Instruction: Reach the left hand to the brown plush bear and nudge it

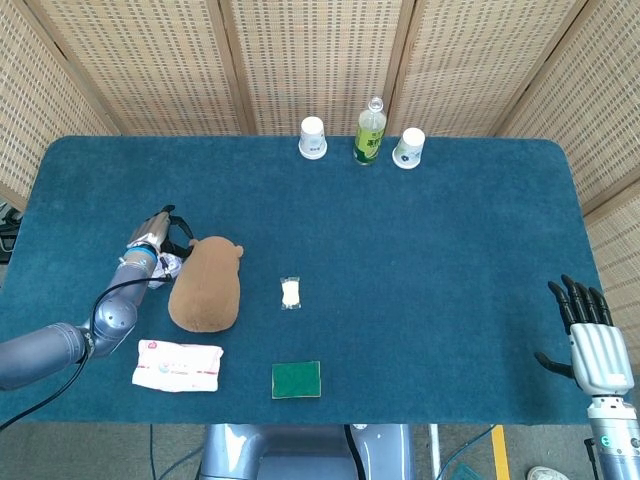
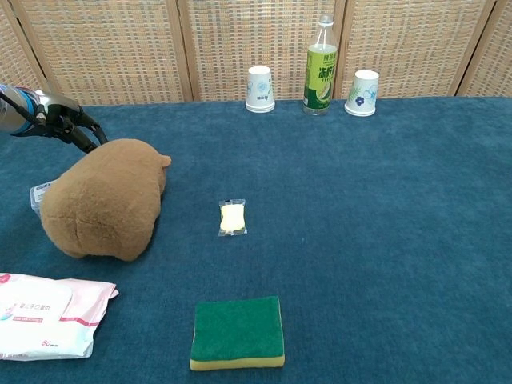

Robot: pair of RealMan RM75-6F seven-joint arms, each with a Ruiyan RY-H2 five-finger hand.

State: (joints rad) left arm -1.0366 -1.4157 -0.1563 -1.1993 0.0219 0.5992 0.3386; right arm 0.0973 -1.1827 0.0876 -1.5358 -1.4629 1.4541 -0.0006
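Note:
The brown plush bear point(image 1: 206, 284) point(image 2: 104, 200) lies on the blue table at the left, head toward the far side. My left hand point(image 1: 160, 237) point(image 2: 70, 126) is at the bear's far left side, its dark fingers spread and reaching the bear's upper edge; it holds nothing. Whether the fingertips touch the plush is hard to tell. My right hand point(image 1: 590, 337) hangs at the table's near right corner, fingers apart and empty; it shows only in the head view.
A small clear packet point(image 1: 166, 264) lies partly hidden between my left hand and the bear. A wipes pack point(image 2: 44, 314), a green sponge point(image 2: 238, 331) and a yellow sachet point(image 2: 232, 218) lie in front. Two paper cups point(image 2: 260, 89) point(image 2: 362, 93) and a green bottle point(image 2: 321, 67) stand at the back.

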